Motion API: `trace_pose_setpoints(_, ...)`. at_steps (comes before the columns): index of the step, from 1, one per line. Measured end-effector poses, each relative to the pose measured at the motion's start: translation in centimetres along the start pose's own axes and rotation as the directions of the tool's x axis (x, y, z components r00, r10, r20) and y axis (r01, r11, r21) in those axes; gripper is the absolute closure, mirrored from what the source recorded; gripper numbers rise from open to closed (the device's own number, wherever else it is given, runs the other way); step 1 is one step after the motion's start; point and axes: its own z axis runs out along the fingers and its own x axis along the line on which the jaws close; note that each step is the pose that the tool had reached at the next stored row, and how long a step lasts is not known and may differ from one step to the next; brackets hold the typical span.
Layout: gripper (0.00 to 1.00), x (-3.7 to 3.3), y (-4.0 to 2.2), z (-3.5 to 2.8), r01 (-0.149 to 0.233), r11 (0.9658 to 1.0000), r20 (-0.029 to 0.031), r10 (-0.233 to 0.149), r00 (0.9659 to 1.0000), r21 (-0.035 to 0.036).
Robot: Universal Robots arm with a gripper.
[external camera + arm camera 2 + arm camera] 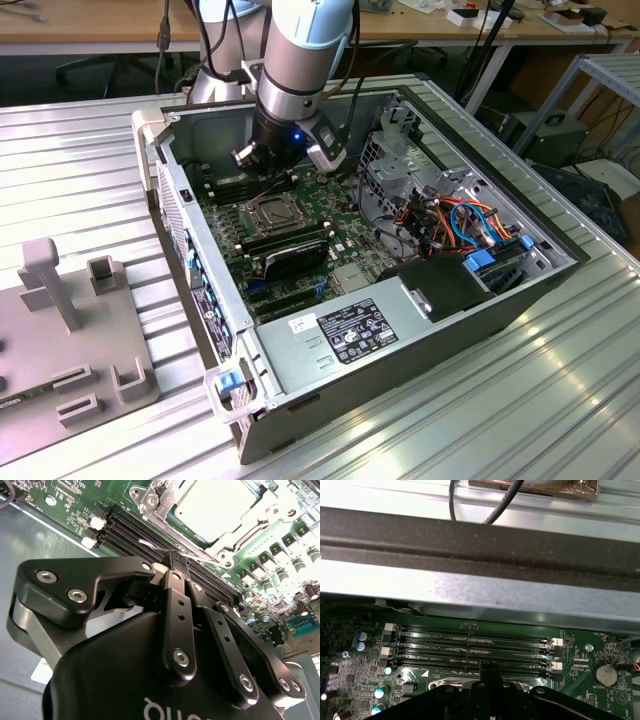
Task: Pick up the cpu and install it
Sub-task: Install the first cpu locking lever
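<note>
In the second wrist view, the cpu (215,507) is cut off by the picture's edge, and its rim is partly covered by the socket frame (240,535) around it. In the exterior view, the pincer (275,172) above the socket is plainly in view below the arm's wrist. In the first wrist view, the socket frame is masked by the pincer's dark body beside the memory slots (470,647).
</note>
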Motion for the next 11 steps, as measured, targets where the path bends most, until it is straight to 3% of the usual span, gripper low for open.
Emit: trace_pose_setpoints(11,0.89,0.01,-0.03,0.17,0.000,1.0000,0.0000,0.000,1.0000,0.0000)
